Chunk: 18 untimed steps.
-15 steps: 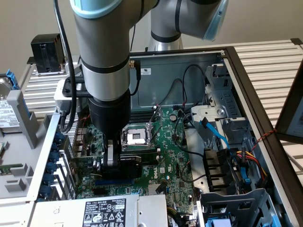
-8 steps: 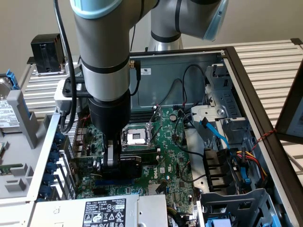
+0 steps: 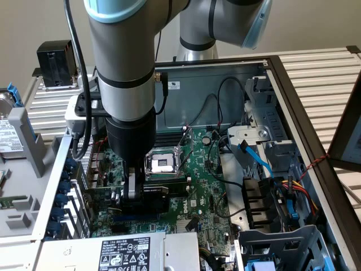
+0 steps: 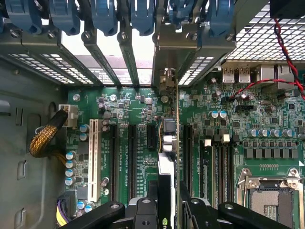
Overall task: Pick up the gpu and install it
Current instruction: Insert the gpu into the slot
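Observation:
My gripper [image 4: 167, 191] is shut on the gpu [image 4: 167, 143], which I see edge-on, running from my fingers toward the case's rear wall. Its silver bracket [image 4: 164, 52] stands against the rear slot openings. The card stands upright low over the green motherboard [image 4: 138, 109], in line with the black expansion slots [image 4: 132, 157]; I cannot tell whether its edge sits in a slot. In the exterior view the gripper [image 3: 133, 189] is deep inside the open case, with the black gpu [image 3: 159, 192] beside it, just in front of the CPU socket [image 3: 163, 164].
Blue slot latches [image 4: 105, 19] line the rear wall. The power supply [image 3: 124, 251] is close in front of the gripper, a drive cage [image 3: 282, 248] and a blue cable [image 3: 256, 161] are at the exterior view's right. A black heatsink [image 3: 56, 62] stands outside the case.

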Available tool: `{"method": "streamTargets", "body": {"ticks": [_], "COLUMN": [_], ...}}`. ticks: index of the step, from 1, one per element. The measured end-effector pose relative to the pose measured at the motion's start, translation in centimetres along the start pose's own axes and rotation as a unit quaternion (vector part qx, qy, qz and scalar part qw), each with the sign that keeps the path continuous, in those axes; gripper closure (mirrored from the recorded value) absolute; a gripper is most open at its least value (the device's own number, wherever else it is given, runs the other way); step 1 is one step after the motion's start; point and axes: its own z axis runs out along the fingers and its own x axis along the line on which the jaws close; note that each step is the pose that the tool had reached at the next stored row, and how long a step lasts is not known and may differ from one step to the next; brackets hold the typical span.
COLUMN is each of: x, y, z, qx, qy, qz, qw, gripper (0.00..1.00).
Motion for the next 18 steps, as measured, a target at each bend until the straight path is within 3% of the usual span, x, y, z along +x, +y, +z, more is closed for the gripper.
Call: {"method": "streamTargets", "body": {"ticks": [18], "x": [0.0], "y": [-0.01], "z": [0.09], "qx": [0.0001], "qy": [-0.0003], "qz": [0.005], "qw": [1.0], "gripper": [0.73]}}
